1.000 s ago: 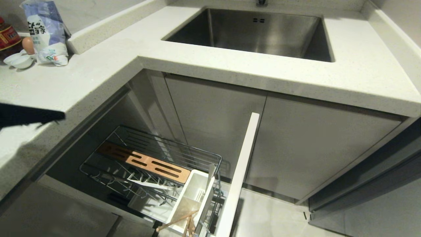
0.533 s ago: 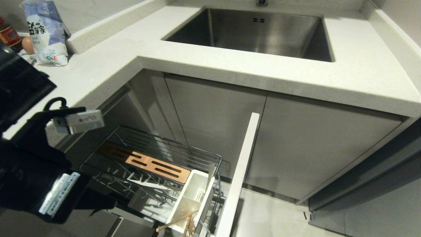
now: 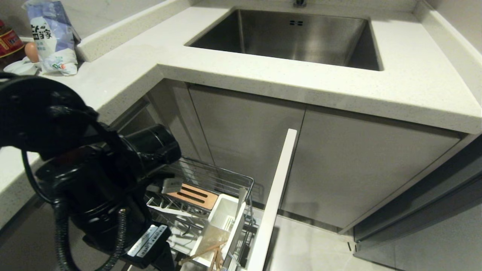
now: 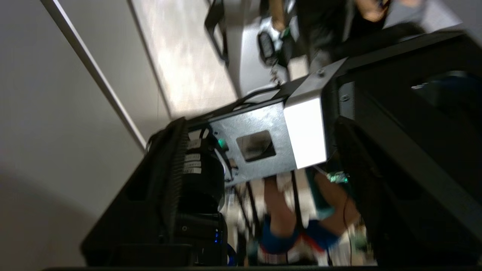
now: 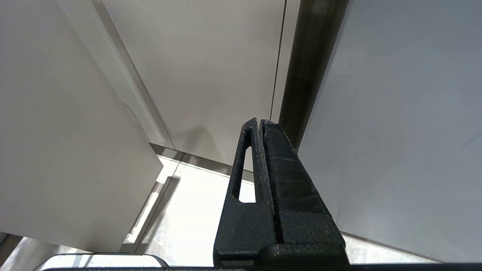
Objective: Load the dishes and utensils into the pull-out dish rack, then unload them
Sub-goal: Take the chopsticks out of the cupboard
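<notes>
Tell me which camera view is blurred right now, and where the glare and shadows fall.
Left wrist view: smeared by motion blur, details soft. Head view: sharp; soft glare on the steel sink, deep shadow in the cabinet behind the pull-out dish rack, and the dark left arm blocks much of it. Right wrist view: crisp, evenly lit, shut fingers clear.

the left arm (image 3: 86, 177) fills the lower left of the head view, bent and reaching down — its fingers are near the bottom edge. the right gripper (image 5: 260, 128) hangs parked, fingers pressed together — holding nothing.
</notes>
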